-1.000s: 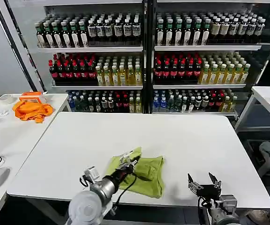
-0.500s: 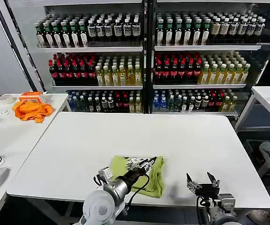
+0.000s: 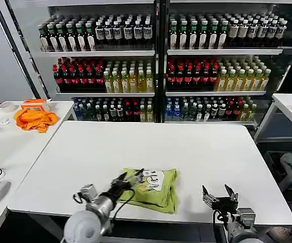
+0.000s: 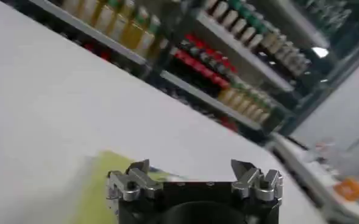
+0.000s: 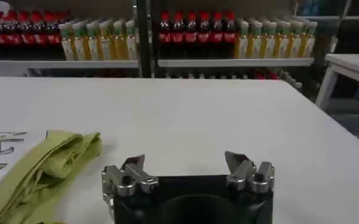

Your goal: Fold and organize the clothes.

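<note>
White table (image 3: 196, 152) before bottle shelves (image 3: 156, 66); folded T-shirt (image 3: 153, 190) near edge; left gripper (image 3: 127, 180), right gripper (image 3: 219, 196) jaws wide.

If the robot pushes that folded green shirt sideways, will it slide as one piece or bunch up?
The green shirt probably bunches: its layered edges look soft and loose in the right wrist view. It likely drags on the white table rather than gliding. The open left pincer sits at its edge.

Dark lettering on the white print of the lime-green T-shirt (image 3: 158, 190), too small to read.
</note>
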